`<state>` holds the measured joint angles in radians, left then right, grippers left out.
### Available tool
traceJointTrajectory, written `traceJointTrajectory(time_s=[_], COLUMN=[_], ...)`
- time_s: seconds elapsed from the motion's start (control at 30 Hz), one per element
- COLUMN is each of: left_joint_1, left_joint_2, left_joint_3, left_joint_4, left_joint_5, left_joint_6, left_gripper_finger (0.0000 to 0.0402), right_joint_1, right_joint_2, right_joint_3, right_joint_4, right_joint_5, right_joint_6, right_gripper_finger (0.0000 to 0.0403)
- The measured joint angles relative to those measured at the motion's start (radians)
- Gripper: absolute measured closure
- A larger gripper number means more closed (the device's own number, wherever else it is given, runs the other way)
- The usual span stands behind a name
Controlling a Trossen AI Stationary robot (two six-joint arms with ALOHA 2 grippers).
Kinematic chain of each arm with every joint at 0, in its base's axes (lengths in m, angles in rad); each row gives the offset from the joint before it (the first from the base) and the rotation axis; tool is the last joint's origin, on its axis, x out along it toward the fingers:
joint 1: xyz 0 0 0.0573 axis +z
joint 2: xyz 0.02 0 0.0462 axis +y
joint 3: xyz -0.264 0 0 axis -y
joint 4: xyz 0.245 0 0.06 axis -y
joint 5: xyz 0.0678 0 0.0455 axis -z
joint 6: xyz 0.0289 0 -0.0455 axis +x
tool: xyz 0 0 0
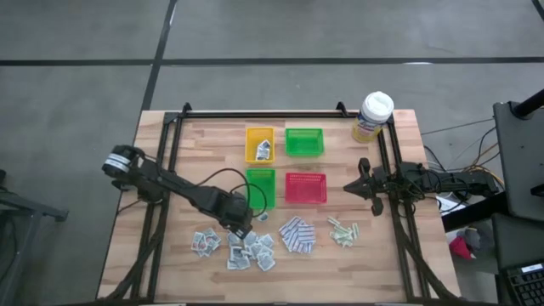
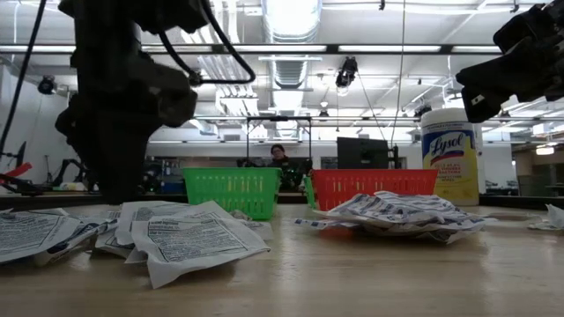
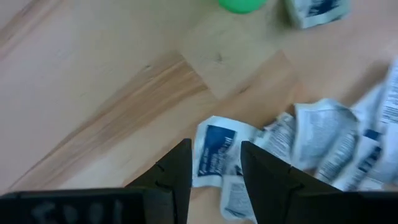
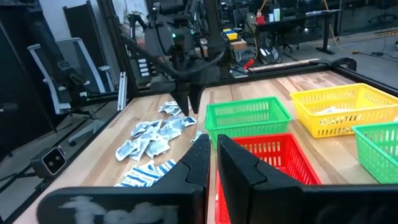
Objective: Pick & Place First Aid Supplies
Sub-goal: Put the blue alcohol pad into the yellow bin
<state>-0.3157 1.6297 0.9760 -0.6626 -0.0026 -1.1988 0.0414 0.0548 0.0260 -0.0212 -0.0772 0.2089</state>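
Several white-grey sachets [image 1: 242,246] lie in a loose pile on the table's near left. Blue-and-white pads [image 1: 297,234] and pale green strips [image 1: 344,231] lie to their right. My left gripper [image 1: 244,228] is open and points down over the far edge of the sachet pile. Its fingers stand on either side of one sachet [image 3: 214,152], which lies flat on the wood. The left gripper also shows in the right wrist view [image 4: 188,111]. My right gripper [image 1: 348,185] is shut and empty, held level just right of the red tray [image 1: 305,187]. My left gripper comes from above with one fingertip [image 3: 181,155] at each side of the sachet's blue-printed end [image 3: 214,146]. I cannot tell whether the fingers touch it. The sachet lies flat on the table.
A green tray [image 1: 261,185] stands just beyond the left gripper. A yellow tray [image 1: 260,144] holding a few sachets and a second green tray [image 1: 304,141] stand farther back. A yellow canister with a white lid [image 1: 372,117] stands at the far right. One person shows in the room behind.
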Motion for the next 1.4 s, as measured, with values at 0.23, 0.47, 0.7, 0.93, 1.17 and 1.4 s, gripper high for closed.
traceJointTrajectory(time_s=[0.23,0.47,0.7,0.93,1.17,1.4], left_joint_1=[0.000,0.000,-0.002,-0.007,-0.005,-0.007], left_joint_2=[0.040,0.064,0.083,0.084,0.074,0.050], left_joint_3=[-0.001,-0.001,0.002,0.001,0.012,0.063], left_joint_4=[-0.002,-0.003,-0.007,-0.089,-0.177,-0.256], left_joint_5=[-0.035,-0.086,-0.089,-0.167,-0.278,-0.258], left_joint_6=[0.019,0.030,0.039,0.084,0.108,0.104], left_gripper_finger=[0.0271,0.0271,0.0271,0.0271,0.0271,0.0271], right_joint_1=[0.000,0.000,0.000,0.000,0.000,0.000], right_joint_2=[0.001,0.000,0.000,0.000,0.000,0.000], right_joint_3=[0.000,0.000,0.000,0.000,0.000,0.000], right_joint_4=[0.000,0.000,0.000,0.000,0.000,0.000], right_joint_5=[0.000,0.000,0.000,0.000,0.000,0.000], right_joint_6=[0.000,0.000,0.000,0.000,0.000,0.000], right_gripper_finger=[0.0374,0.0374,0.0374,0.0374,0.0374,0.0374])
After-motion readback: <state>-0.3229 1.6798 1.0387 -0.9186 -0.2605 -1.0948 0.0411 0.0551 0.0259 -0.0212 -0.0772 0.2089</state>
